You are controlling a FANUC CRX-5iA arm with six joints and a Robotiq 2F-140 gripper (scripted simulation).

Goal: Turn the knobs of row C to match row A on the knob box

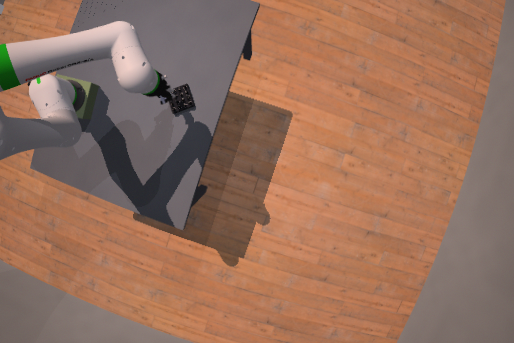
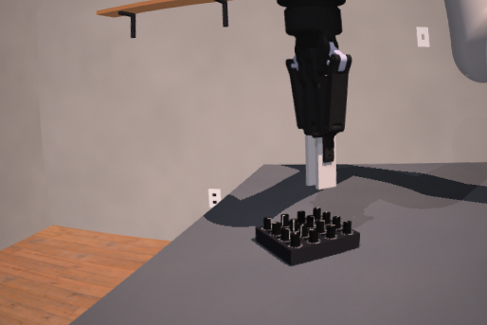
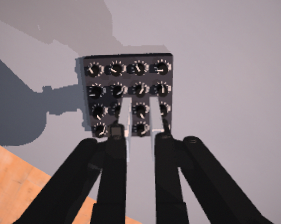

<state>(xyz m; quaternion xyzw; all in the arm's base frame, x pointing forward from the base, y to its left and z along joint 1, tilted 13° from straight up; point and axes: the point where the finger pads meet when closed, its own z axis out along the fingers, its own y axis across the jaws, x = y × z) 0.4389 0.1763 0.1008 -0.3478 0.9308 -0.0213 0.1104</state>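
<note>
- A plain room, more a bare test room than a furnished home.
- Wood plank floor (image 1: 350, 157) and grey walls (image 2: 142, 125).
- One bare wooden shelf (image 2: 172, 1) on black brackets, high on the wall, left of the fingers.
- A wall socket (image 2: 214, 197) low down, and a switch plate (image 2: 423, 36) to the right.
- A grey table (image 1: 200, 32) beneath the fingers.
</note>
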